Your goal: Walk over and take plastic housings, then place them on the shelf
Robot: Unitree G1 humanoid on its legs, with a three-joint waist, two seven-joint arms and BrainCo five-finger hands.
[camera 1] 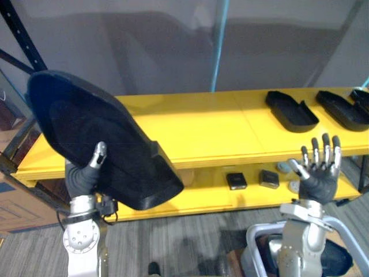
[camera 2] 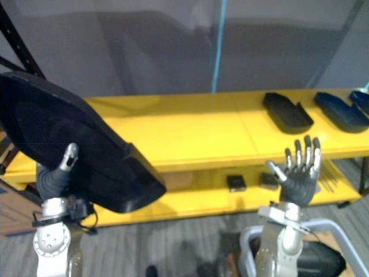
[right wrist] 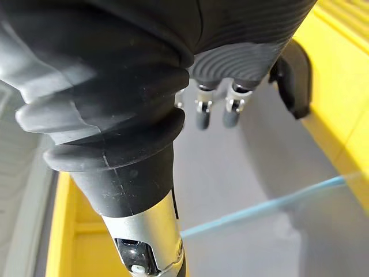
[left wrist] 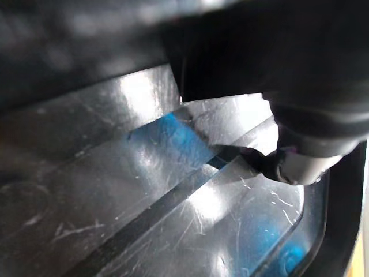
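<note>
Item: large black moulded plastic housing (camera 1: pixel 86 121), pinched by left hand (camera 1: pixel 82 176) before yellow shelf (camera 1: pixel 202 127); right hand (camera 1: pixel 319 180) spread, empty.

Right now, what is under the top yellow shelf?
A lower yellow shelf with a small black box and a second dark box on it. The big housing in the left hand covers its left part; the right hand hides a bit too.
</note>
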